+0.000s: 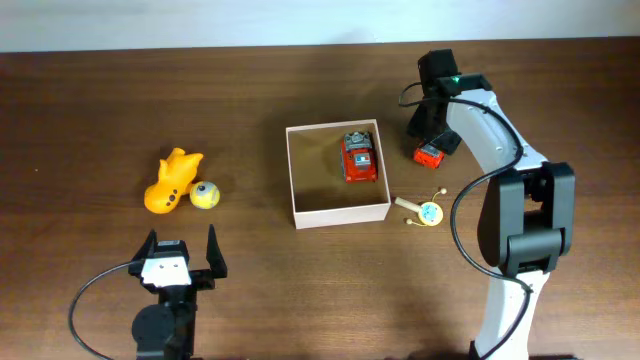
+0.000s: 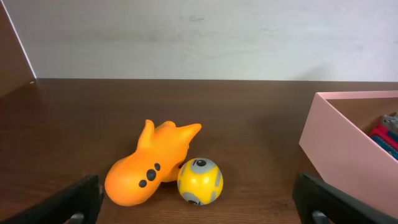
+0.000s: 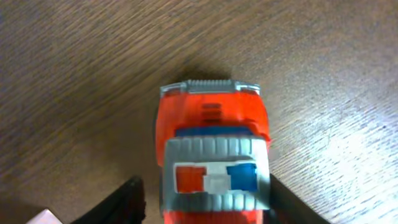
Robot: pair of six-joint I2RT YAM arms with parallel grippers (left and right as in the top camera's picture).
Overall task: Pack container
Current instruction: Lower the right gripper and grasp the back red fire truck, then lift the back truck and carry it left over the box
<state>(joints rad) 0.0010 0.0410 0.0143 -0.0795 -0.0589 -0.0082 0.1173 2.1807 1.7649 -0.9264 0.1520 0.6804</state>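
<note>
The container [image 1: 297, 180], a square shallow box with pale pink walls and a brown inside, sits mid-table and holds one red toy car [image 1: 359, 157]. Its wall shows in the left wrist view [image 2: 342, 143], at the right. A second red toy car [image 1: 430, 155] with a grey roof lies on the table to the right of the box. My right gripper [image 1: 432, 140] is over it and open. In the right wrist view its fingers [image 3: 208, 208] straddle the car [image 3: 211, 124], with a gap on the left side. My left gripper [image 1: 180, 250] is open and empty near the front edge.
An orange rubber toy [image 1: 172, 180] and a yellow-grey ball [image 1: 205, 195] lie left of the box, just ahead of my left gripper [image 2: 202, 210]. A small teal-and-wood toy [image 1: 425, 211] lies by the box's front right corner.
</note>
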